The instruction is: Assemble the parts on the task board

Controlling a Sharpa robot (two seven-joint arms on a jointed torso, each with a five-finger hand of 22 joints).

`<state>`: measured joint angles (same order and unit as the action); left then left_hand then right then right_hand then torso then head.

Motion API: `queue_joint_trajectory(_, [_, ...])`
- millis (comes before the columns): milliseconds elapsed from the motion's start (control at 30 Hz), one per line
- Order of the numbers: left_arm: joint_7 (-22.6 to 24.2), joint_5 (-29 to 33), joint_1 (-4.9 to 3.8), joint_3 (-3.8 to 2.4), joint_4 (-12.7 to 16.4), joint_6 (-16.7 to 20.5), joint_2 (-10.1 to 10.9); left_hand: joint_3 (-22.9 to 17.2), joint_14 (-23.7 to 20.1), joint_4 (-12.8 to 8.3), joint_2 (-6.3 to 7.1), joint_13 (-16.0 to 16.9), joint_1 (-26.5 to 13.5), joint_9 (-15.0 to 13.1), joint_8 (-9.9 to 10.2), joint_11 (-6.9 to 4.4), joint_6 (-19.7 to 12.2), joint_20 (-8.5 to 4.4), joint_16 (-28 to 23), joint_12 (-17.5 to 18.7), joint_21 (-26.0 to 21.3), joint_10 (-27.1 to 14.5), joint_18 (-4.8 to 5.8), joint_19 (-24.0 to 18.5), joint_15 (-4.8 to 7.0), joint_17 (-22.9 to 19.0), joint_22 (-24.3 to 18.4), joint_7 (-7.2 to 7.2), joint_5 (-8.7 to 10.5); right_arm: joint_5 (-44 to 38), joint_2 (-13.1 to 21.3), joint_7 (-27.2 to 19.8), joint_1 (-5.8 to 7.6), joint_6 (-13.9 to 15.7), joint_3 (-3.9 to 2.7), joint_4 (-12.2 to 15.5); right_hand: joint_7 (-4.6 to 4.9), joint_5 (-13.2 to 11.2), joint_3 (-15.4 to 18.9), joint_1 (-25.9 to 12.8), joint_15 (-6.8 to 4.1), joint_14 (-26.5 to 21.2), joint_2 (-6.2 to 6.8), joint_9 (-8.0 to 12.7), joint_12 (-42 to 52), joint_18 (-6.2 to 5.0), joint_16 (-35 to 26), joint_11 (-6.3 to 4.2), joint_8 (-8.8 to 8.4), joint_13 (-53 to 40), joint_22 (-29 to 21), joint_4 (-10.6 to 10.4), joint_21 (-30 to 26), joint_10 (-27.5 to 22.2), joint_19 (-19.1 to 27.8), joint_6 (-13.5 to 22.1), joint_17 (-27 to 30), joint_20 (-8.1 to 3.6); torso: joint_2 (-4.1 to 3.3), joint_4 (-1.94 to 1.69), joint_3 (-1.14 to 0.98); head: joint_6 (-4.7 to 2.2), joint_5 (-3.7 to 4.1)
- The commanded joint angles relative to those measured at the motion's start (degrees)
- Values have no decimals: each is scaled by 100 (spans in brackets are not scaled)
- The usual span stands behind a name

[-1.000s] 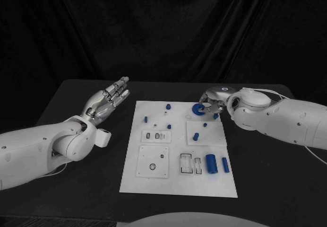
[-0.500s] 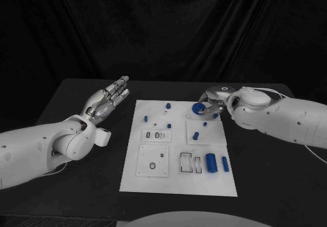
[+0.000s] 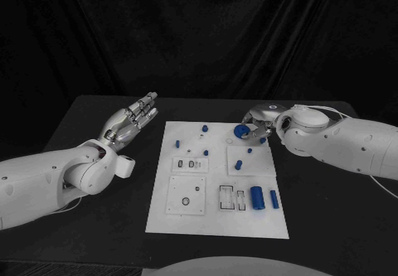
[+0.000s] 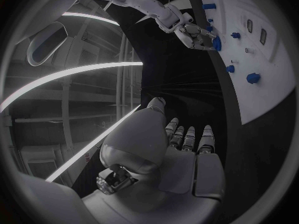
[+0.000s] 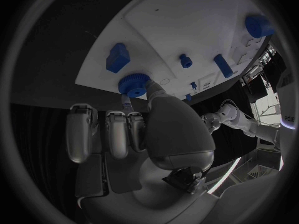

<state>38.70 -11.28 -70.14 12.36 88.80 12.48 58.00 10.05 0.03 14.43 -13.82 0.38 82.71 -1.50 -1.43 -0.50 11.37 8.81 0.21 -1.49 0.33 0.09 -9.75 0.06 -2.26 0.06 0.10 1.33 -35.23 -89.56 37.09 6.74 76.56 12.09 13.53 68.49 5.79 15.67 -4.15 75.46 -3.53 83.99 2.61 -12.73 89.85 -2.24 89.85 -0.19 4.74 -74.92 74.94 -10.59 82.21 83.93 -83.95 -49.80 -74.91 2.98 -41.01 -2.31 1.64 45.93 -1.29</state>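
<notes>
Right hand at the upper right of the head frame, over the board's far right corner. It's pinching a blue gear; wrist cam shows the gear between thumb and a fingertip, other fingers curled in side by side. Gear looks to sit just at the board edge, tho whether it touches the surface I can't tell from these angles.

Left hand upper left of frame, off the board, palm up, fingers straight and close together, holding nothing. Wrist cam agrees: fingers extended, nothing in them.

On the board: small blue pegs near the top, incl. one top centre and one toward the left edge. A blue block sits near the gear in the right wrist cam. Big blue cylinder and a slimmer one lower right of the board.

Room: black table open both sides of the board; small gap betw. left hand and board's left edge.
</notes>
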Motion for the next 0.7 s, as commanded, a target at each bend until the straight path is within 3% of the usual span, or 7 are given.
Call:
queue_joint_trajectory(33, [329, -2, -9, -5, 7, -60, -6, -36, -3, -11, 11, -5, 64, -8, -17, 28, 1, 50, -21, 22, -33, -4, -48, -6, -45, -6, -10, 41, -29, -40, -9, -10, -81, -373, 60, 2, -85, 392, -95, 114, 24, 601, -43, -109, 15, -7, 15, 8, 101, -1508, 1099, 38, -40, 607, -31, -257, -1509, 27, 2, 1, -1, 2, -2])
queue_joint_trajectory(100, [322, -2, -9, -5, 4, -63, -8, -58, -3, -29, 4, -5, 77, -9, -18, 38, 5, 56, -21, 21, -33, -4, -49, -6, -47, -6, -10, 47, -34, -40, -8, -19, -81, -366, 60, 4, -101, 633, -163, 143, 12, 601, -49, -136, 15, -8, 15, -6, 138, -1508, 1101, 61, -52, 607, -27, -364, -1509, 15, 3, 0, -1, 3, -4])
queue_joint_trajectory(300, [304, -2, -9, -5, -3, -71, -16, -93, -3, -57, -6, -4, 95, -10, -19, 54, 11, 65, -21, 18, -33, -3, -51, -6, -49, -6, -10, 58, -35, -40, 2, -42, -81, -357, 60, 12, -117, 754, -226, 149, -4, 601, -55, -178, 15, -9, 15, -22, 210, -1508, 1105, 75, -61, 607, -27, -542, -1509, 1, 2, -4, -3, 12, -6])
queue_joint_trajectory(567, [280, -2, -9, -5, -11, -85, -24, -191, -3, -139, -20, -4, 139, -9, -18, 71, 9, 81, -21, 20, -33, -3, -54, -6, -59, -6, -10, 73, -38, -40, 20, -96, -81, -363, 61, 31, -133, 1248, -434, 220, -17, 601, -34, -260, 15, -15, 15, -20, 304, -1508, 1107, 180, -100, 607, -15, -850, -1509, -21, 4, -5, -2, 19, -11])
queue_joint_trajectory(700, [270, -2, -9, -5, -15, -92, -28, -215, -3, -158, -23, -4, 148, -9, -17, 73, 9, 85, -21, 19, -33, -3, -54, -6, -63, -6, -10, 74, -36, -40, 26, -117, -82, -396, 61, 42, -138, 1276, -452, 186, -15, 601, -36, -278, 15, -16, 15, -11, 325, -1508, 1106, 167, -109, 607, -12, -908, -1509, -18, 4, -2, -3, 20, -16])
